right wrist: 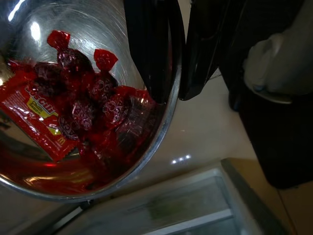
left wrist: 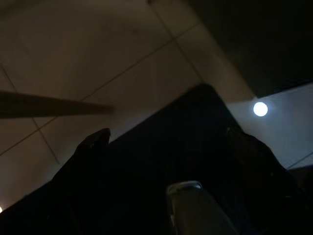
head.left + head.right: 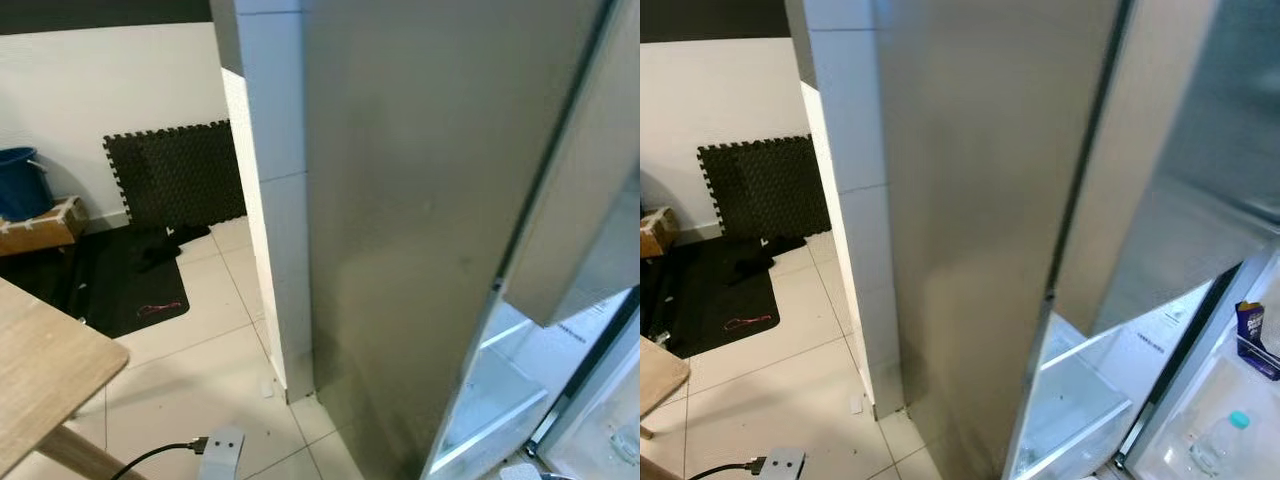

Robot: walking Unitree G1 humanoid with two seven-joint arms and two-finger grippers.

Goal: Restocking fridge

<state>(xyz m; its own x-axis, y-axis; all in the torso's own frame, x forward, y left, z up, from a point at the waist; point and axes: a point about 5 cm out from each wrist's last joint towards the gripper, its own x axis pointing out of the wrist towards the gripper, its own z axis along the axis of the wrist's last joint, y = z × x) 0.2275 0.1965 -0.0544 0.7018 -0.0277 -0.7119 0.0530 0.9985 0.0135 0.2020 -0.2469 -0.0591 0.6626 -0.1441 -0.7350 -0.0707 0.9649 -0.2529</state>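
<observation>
Gripped at its rim, a round shiny steel bowl [image 1: 98, 98] fills the near field of the right wrist view: the right end effector [image 1: 178, 73] has its two long black fingers [image 1: 151, 54] nearly closed on the bowl's edge, one finger inside the rim and the other just outside it. Inside the bowl, just beside the inner finger, lie red cellophane-wrapped candies [image 1: 93, 103] and a flat red ketchup sachet with yellow lettering [image 1: 36, 117]. Beyond the bowl, past the fingertips, a pale shelf edge of the fridge [image 1: 195, 205] is visible.

From the head views, the tall stainless-steel fridge side panel [image 3: 410, 220] stands close ahead, with its open door [image 3: 1180, 200] to the right. White fridge shelves [image 3: 1080, 400] show below the door; a clear plastic bottle with a teal cap [image 3: 1220, 440] and a purple package [image 3: 1250, 330] rest on the door shelves. A white tiled pillar [image 3: 275, 200] adjoins the fridge. Farther left are a black foam mat [image 3: 175, 175], a blue bucket [image 3: 22, 180], a light wooden surface [image 3: 45, 370], and a white part of the left arm with a black cable [image 3: 222, 450] above the tiled floor [image 3: 200, 350].

The left end effector [image 2: 166, 161] hangs over the floor in deep shade; its fingers stand apart, holding nothing.
</observation>
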